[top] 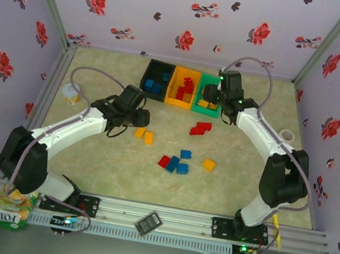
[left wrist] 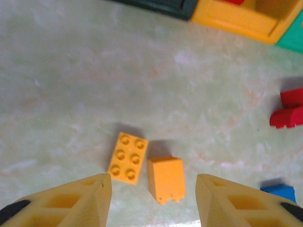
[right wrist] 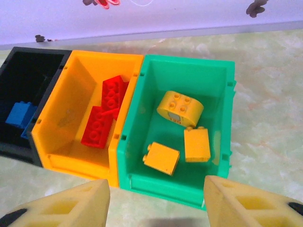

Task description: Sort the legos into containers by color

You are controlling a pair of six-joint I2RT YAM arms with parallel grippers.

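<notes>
At the left, the left arm's yellow two-finger gripper (left wrist: pixel 152 179) hangs low over the pale green mottled tabletop (left wrist: pixel 57 71), fingers spread and empty. Under the gap lie a studs-up yellow-orange oblong plastic brick (left wrist: pixel 127 157) and, just beside it, a yellow-orange plastic brick on its side (left wrist: pixel 165 178). Toward mid-table sit a small red square brick (top: pixel 164 161) touching a cluster of blue bricks (top: pixel 178 165), a lone yellow-orange square brick (top: pixel 209 165) near them, and a pair of red bricks (top: pixel 200 129) nearer the bins. Along the far edge stand three bins in a row, touching: the black plastic bin (right wrist: pixel 33 75) with blue bricks (right wrist: pixel 19 115), the orange plastic bin (right wrist: pixel 78 82) with red bricks (right wrist: pixel 102 118), and the green plastic bin (right wrist: pixel 189 75) with a rounded yellow brick (right wrist: pixel 180 108) and two yellow-orange blocks (right wrist: pixel 162 158). The right arm's yellow gripper (right wrist: pixel 156 184) hovers above the green bin, fingers spread, gripping nothing
</notes>
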